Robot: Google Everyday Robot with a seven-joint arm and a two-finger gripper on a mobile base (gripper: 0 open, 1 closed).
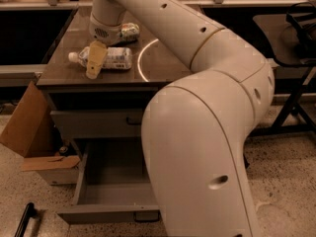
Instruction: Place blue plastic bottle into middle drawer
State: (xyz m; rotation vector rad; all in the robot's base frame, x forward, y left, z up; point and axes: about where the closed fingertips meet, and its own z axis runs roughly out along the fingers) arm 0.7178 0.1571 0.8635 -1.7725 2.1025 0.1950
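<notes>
The blue plastic bottle (113, 58) lies on its side on the dark countertop (64, 75), white cap pointing left. My gripper (96, 59) reaches down from the arm and sits over the bottle's left half, near its neck, partly covering it. The middle drawer (106, 214) is pulled open below the counter, deep and grey, with nothing showing inside. My arm's large white body hides its right part.
A crushed green-white can (129, 31) lies just behind the bottle. The shallower drawer front (94, 123) above the open drawer is closed. A cardboard box (24, 127) stands on the floor at left, a black object (24, 220) lies bottom left, and a dark chair frame (294, 68) is at right.
</notes>
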